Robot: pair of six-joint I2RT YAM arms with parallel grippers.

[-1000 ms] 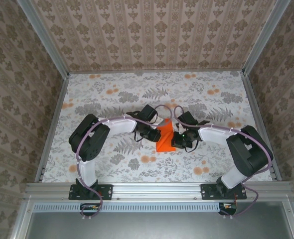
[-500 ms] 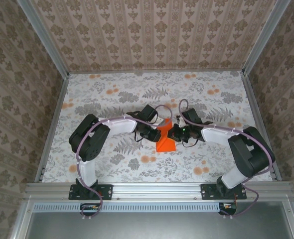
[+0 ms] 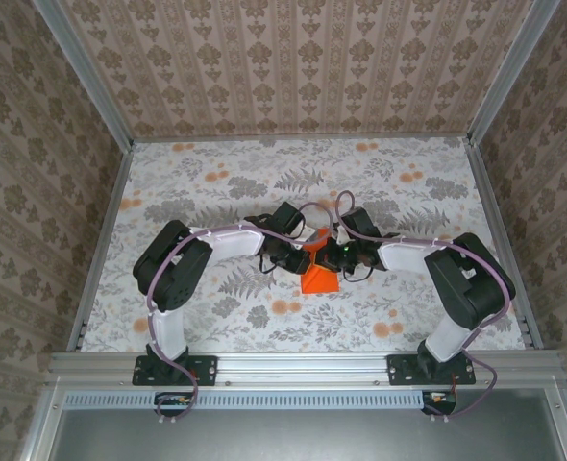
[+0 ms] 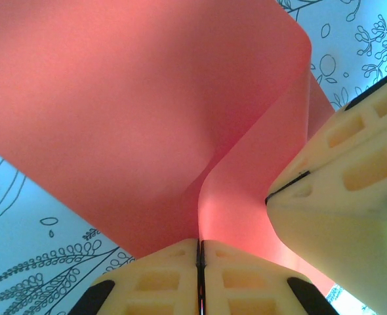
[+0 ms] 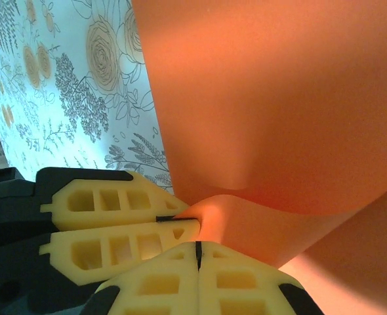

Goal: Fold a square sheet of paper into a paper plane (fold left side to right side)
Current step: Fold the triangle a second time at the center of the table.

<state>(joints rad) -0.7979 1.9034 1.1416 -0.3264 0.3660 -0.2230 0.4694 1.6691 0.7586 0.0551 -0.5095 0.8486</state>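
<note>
**Both grippers clamped on the orange sheet at mid-table**

The left gripper (image 4: 199, 256) is closed tight. Its two cream pads, moulded with rectangular hollow cells, meet along a thin dark seam, and the edge of the sheet (image 4: 134, 111) runs into that seam. The right gripper (image 5: 198, 254) is clenched the same way on the sheet's edge, its pads flush against each other. The two sets of fingertips sit just beside one another, almost touching, the left one's tips lying crosswise to the right one's.

The sheet is thin, smooth and matt, a solid bright orange with no print. From the pinched edge it rises and bows into a soft rounded bend rather than a sharp crease, one layer curling over another, with a rounded corner showing at the far right in the left wrist view.

From above, the sheet lies at the middle of the table (image 3: 216, 182), between the two black wrists. A broad, straight-edged part reaches toward the near edge and rests on the cloth; some more of it shows beyond the grippers, on the far side. The arms, white-shelled with black joints and looped pale cables, reach in from left and right.

The cloth is pale, printed with grey ferns, leaves and small pale-orange flowers. Damask-patterned walls (image 3: 293, 67) close in the left, far and right sides, and a ribbed aluminium rail (image 3: 303, 365) runs along the near edge.
</note>
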